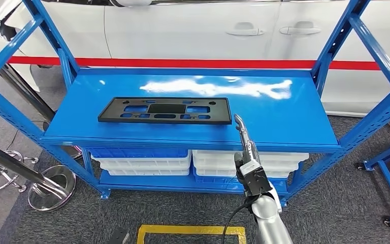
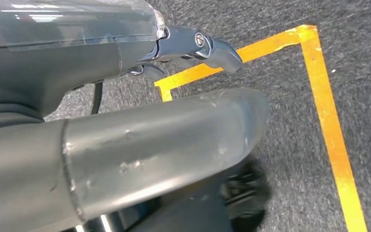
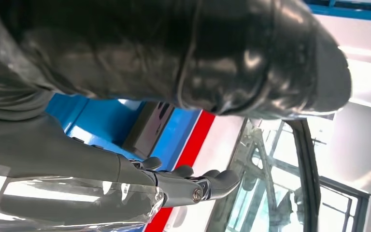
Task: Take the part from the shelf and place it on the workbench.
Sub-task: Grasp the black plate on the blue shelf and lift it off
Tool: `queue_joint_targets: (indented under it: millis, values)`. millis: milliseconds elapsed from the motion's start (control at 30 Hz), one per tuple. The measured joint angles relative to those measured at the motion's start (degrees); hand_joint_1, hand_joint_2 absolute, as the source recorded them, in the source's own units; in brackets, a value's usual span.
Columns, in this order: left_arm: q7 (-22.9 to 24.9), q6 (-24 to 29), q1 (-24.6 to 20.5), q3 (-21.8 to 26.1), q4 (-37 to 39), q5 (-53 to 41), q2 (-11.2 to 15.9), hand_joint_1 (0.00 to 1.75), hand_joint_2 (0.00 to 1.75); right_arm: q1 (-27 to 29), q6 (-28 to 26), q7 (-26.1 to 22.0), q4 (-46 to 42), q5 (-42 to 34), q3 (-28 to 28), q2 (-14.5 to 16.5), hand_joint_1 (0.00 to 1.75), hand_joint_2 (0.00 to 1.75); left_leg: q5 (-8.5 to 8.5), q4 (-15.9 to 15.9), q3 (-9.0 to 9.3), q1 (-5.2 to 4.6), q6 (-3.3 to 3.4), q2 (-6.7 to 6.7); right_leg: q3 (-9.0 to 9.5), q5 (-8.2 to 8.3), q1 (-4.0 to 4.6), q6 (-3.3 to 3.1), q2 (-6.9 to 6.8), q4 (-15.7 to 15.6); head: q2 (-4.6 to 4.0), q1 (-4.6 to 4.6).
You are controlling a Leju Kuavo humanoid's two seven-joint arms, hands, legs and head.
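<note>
Raised from the lower edge at about 6 o'clock in the head view, the right hand (image 1: 243, 133) is seen over the front edge of the blue shelf (image 1: 284, 117); its fingers (image 3: 212, 181) are extended and apart, nothing being held or touched. Beyond it, toward 11 o'clock, the black part (image 1: 165, 111) is laid flat on the shelf top, its long axis running 9 to 3 o'clock. Over grey carpet the left hand (image 2: 125, 96) hangs empty, fingers loosely extended
</note>
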Motion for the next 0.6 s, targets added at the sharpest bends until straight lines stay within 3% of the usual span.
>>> queue_joint_targets:
  millis: [33,67,133,200,367,433,500,533,567,600]
  values:
    - [0.02,0.0,0.06,0.0,0.0,-0.01,0.0,0.0,0.0,0.05,0.0,0.01,0.03,0.01,0.0,-0.01,0.0,0.0,0.06,1.43,-0.85,0.17,-0.17,0.01,0.02,-0.02,-0.01,0.02,0.01,0.02,0.0,0.0]
    - [0.03,0.0,0.09,0.0,0.0,-0.02,0.0,0.0,0.0,0.08,0.0,0.02,0.06,0.01,0.0,-0.01,0.0,0.0,1.31,0.48,-0.52,0.31,-0.26,0.02,0.09,-0.06,-0.04,0.08,0.04,0.05,0.0,-0.01]
    - [0.04,0.0,0.03,0.0,0.0,-0.04,0.0,0.0,0.0,0.09,0.0,0.03,0.1,0.01,0.0,-0.01,0.0,0.0,5.55,-7.08,2.93,0.49,-0.16,0.07,0.37,-0.23,-0.09,0.34,0.12,0.1,0.0,0.0]
    - [0.04,0.0,-0.13,-0.01,0.0,-0.07,0.0,0.0,0.0,0.03,0.07,0.03,0.1,0.01,0.0,-0.01,0.0,0.0,7.78,-13.72,6.11,0.33,0.26,0.06,0.48,-0.4,0.05,0.89,0.14,0.16,0.0,0.01]
    - [0.05,0.05,-0.19,-0.04,0.0,-0.16,-0.04,0.0,0.0,-0.09,0.21,0.05,0.12,0.14,0.0,-0.01,0.0,0.0,8.23,-15.71,6.95,0.17,1.98,-0.04,0.3,-1.02,-0.02,2.56,0.09,0.75,0.0,0.01]
    - [0.07,0.1,-0.28,-0.07,0.0,-0.15,-0.08,0.0,0.0,-0.15,-0.6,0.05,0.21,1.33,0.0,-0.03,0.0,0.0,8.42,-16.05,7.1,0.26,2.59,0.09,-2.06,-4.11,-0.09,2.92,0.1,5.95,0.0,0.01]
    - [0.1,0.11,-0.31,-0.2,0.0,-0.24,-0.09,0.0,0.0,-0.13,-2.41,0.05,0.47,4.19,0.0,-0.2,0.0,0.0,8.37,-15.99,7.0,0.09,2.85,0.17,-6.05,-7.48,-0.08,3.11,0.1,13.8,0.0,0.01]
    - [0.14,0.11,-0.3,-0.31,0.0,-0.31,-0.09,0.0,0.0,-0.12,-3.27,0.05,0.65,5.62,0.0,-0.32,0.0,0.0,8.34,-15.95,6.99,0.01,2.88,0.17,-7.23,-7.78,-0.08,3.13,0.1,15.96,0.0,0.01]
    - [0.18,0.11,-0.3,-0.42,0.0,-0.37,-0.09,0.0,0.0,-0.16,-3.93,0.07,0.83,6.75,0.0,-0.44,0.0,0.0,8.31,-15.9,7.02,-0.05,2.88,0.14,-7.34,-6.91,-0.07,3.08,0.1,15.89,0.0,0.02]
    - [0.21,0.11,-0.31,-0.52,0.0,-0.43,-0.12,0.0,0.0,-0.23,-4.35,0.08,0.98,7.47,0.0,-0.52,0.0,0.0,8.25,-15.84,7.1,-0.09,2.84,0.1,-6.27,-5.11,-0.07,2.94,0.09,13.52,0.0,0.02]
